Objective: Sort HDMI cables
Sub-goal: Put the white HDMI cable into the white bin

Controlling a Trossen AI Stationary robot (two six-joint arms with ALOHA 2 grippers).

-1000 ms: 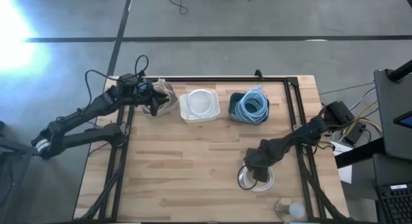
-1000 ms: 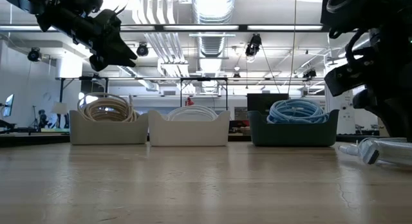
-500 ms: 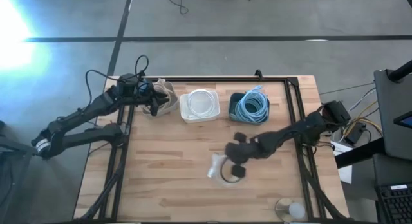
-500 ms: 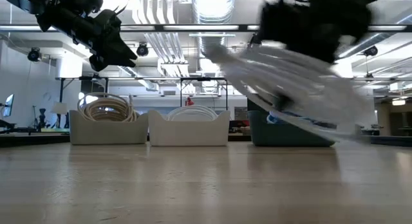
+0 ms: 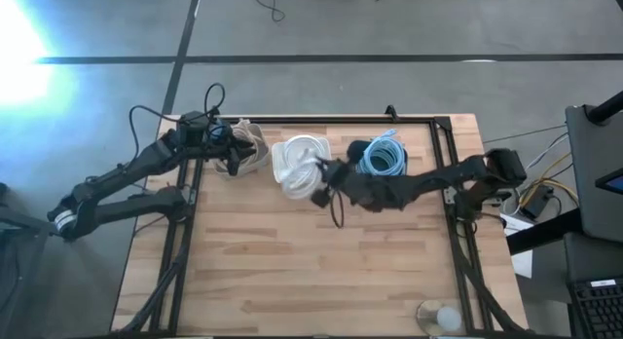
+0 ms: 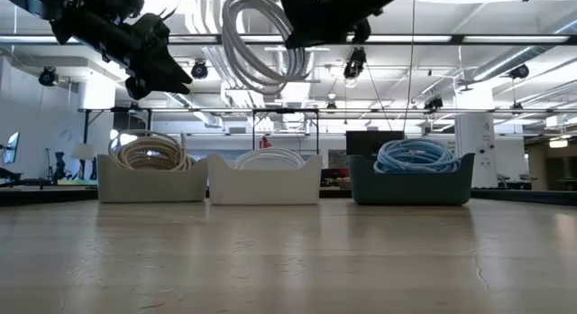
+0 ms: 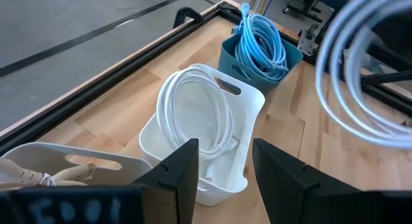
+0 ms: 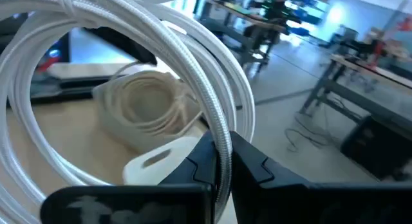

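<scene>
Above the white bin (image 5: 292, 173), right claw (image 5: 326, 178) clamped on a white cable coil (image 6: 255, 43).

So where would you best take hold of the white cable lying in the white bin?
Take the white cable by the upper arc of its coil, coming from above. It lies tilted against the white bin wall, so that strand stands clear of the floor and the fingers can straddle it.

Braided white cable (image 8: 212, 114); matt wood table (image 5: 292, 271).
</scene>
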